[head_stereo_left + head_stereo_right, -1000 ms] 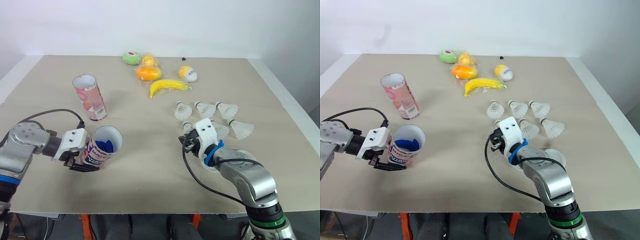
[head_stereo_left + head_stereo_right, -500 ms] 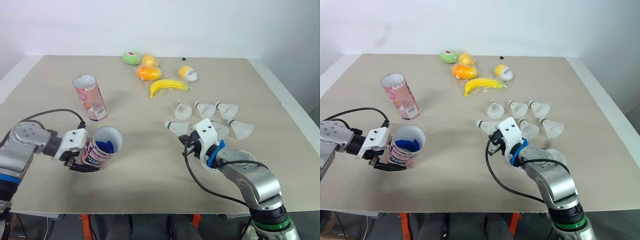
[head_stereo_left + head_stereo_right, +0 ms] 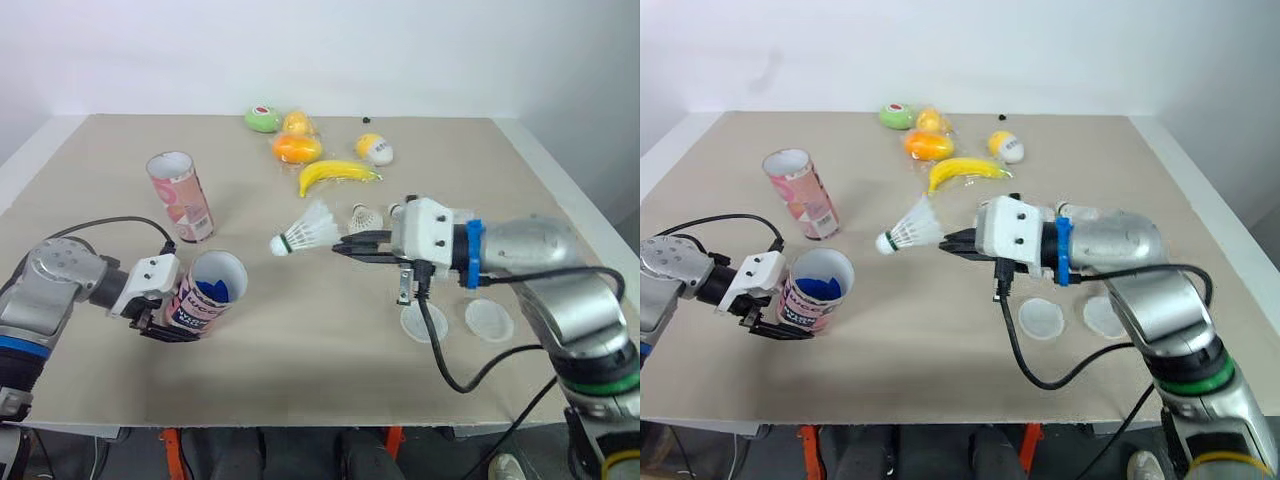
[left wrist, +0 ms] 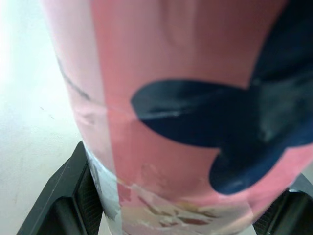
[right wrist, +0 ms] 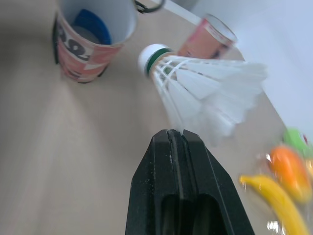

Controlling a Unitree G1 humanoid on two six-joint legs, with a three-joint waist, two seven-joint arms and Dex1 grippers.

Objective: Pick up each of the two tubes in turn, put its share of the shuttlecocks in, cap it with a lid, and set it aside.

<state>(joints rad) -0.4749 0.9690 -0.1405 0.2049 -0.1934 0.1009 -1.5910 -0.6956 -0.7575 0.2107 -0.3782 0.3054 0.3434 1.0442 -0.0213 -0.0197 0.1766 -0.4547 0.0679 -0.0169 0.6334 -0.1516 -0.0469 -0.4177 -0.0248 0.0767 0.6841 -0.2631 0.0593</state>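
Note:
My left gripper (image 3: 165, 318) holds a pink tube (image 3: 207, 292), tilted with its open mouth up and towards the right; something blue lies inside. In the left wrist view the tube (image 4: 186, 112) sits between the two black fingers (image 4: 63, 196). A second pink tube (image 3: 180, 195) stands upright behind it. My right gripper (image 3: 342, 243) is shut on the feather skirt of a white shuttlecock (image 3: 303, 231), held above the table with the cork pointing left, right of the held tube's mouth. Another shuttlecock (image 3: 365, 217) lies behind the gripper, partly hidden. Two clear lids (image 3: 420, 322) (image 3: 488, 318) lie under the right arm.
A banana (image 3: 338, 172), an orange fruit (image 3: 297, 147), a green fruit (image 3: 262, 117) and a yellow-white egg shape (image 3: 376, 149) sit at the table's far middle. The right arm's black cable (image 3: 440, 350) hangs near the lids.
The right gripper has lifted a shuttlecock off the table and carried it left towards the held tube. The right arm has swung up, uncovering the two lids. The left arm has stayed put.

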